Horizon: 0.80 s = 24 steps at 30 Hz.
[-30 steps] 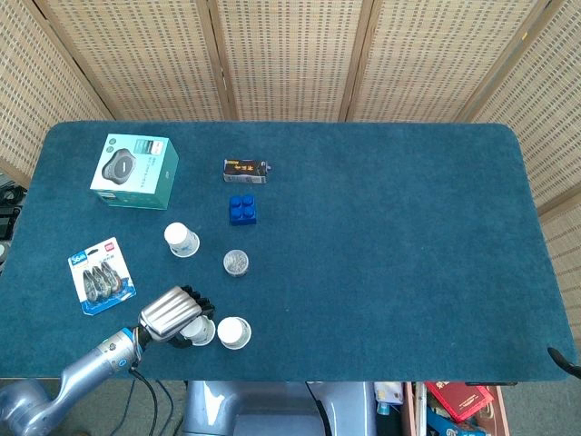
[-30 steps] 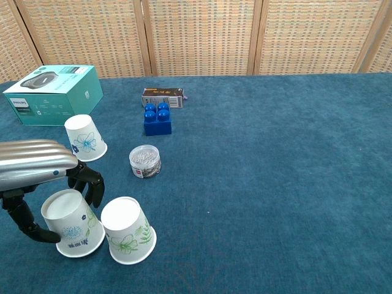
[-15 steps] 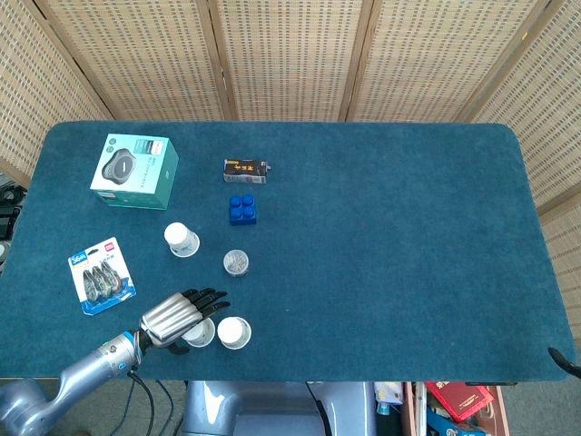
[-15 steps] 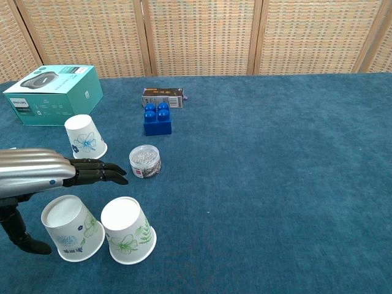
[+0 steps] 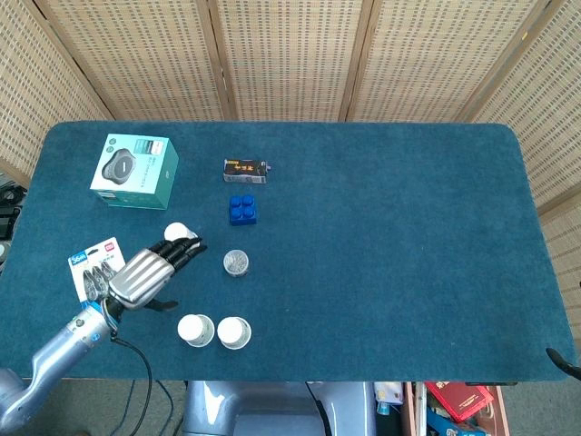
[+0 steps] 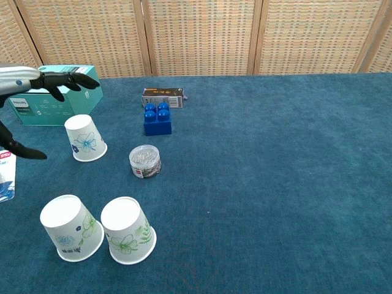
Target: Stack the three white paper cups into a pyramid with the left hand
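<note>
With two inverted paper cups already side by side, nearly touching, at the near edge of the table (image 5: 381, 272), the step in hand looks to be fetching the third cup (image 6: 85, 138) for the top. That cup stands upside down well behind the base pair, to the left of the small clear jar (image 6: 145, 162), which serves as the landmark here. The left base cup (image 6: 70, 228) and right base cup (image 6: 127, 230) sit in front of the jar and a little to its left.

The left hand (image 5: 145, 271) hovers above the third cup with its fingers spread wide and nothing in them; in the head view its fingers (image 5: 186, 249) overlap that cup's near side. The right hand is only partly visible, at the right edge of the head view.

To do this well, the hand should descend over the cup's flat bottom and close around the upper wall gently, since thin paper will likely crush or pop out under a hard squeeze. Lifting straight up keeps it clear of the jar. On placement, the cup should be centred over the seam of the base pair so its rim bears on both, and released only when level. A nudge sideways could scatter the base.
</note>
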### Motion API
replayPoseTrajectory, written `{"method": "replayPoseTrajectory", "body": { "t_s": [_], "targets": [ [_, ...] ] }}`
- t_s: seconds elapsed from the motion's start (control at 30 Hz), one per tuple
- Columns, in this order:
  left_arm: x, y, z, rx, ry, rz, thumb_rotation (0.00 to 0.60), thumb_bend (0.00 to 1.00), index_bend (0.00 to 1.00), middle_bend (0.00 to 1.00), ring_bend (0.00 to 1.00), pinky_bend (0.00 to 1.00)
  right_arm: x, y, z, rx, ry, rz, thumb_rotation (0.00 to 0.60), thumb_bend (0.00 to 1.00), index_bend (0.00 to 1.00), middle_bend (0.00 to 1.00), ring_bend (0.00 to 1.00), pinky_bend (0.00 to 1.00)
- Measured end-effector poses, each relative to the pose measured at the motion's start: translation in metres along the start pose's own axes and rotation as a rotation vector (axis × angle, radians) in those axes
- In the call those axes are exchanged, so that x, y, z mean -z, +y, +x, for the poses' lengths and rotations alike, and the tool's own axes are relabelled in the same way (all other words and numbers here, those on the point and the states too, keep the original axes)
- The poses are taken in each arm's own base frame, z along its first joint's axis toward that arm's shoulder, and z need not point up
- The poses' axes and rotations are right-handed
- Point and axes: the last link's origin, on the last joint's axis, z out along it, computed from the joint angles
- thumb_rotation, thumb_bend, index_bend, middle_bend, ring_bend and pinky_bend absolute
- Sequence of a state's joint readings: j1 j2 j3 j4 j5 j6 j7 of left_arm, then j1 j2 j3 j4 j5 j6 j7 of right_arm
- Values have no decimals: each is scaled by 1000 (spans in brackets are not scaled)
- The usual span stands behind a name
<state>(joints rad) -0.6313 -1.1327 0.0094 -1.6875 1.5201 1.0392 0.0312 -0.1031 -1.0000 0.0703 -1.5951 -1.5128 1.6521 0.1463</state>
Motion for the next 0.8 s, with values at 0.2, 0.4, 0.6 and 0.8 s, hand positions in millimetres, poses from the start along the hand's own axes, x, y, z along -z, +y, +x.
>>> {"method": "replayPoseTrajectory", "body": {
  "t_s": [0.2, 0.4, 0.6, 0.8],
  "targets": [
    [-19, -41, 5, 28, 21, 139, 600, 190, 59, 138, 167, 242, -1, 0, -1, 4, -5, -1, 600, 0, 0, 0, 0, 0],
    [-39, -65, -4, 61, -44, 227, 600, 191, 113, 169, 180, 254, -2, 0, -3, 8, -11, -7, 600, 0, 0, 0, 0, 0],
    [-59, -72, -20, 86, -72, 268, 600, 190, 172, 228, 234, 283, -4, 0, -5, 11, -16, -11, 600, 0, 0, 0, 0, 0],
    [-75, -74, -29, 77, -69, 291, 600, 191, 217, 258, 265, 302, -5, 1, -6, 16, -22, -13, 600, 0, 0, 0, 0, 0]
  ]
}}
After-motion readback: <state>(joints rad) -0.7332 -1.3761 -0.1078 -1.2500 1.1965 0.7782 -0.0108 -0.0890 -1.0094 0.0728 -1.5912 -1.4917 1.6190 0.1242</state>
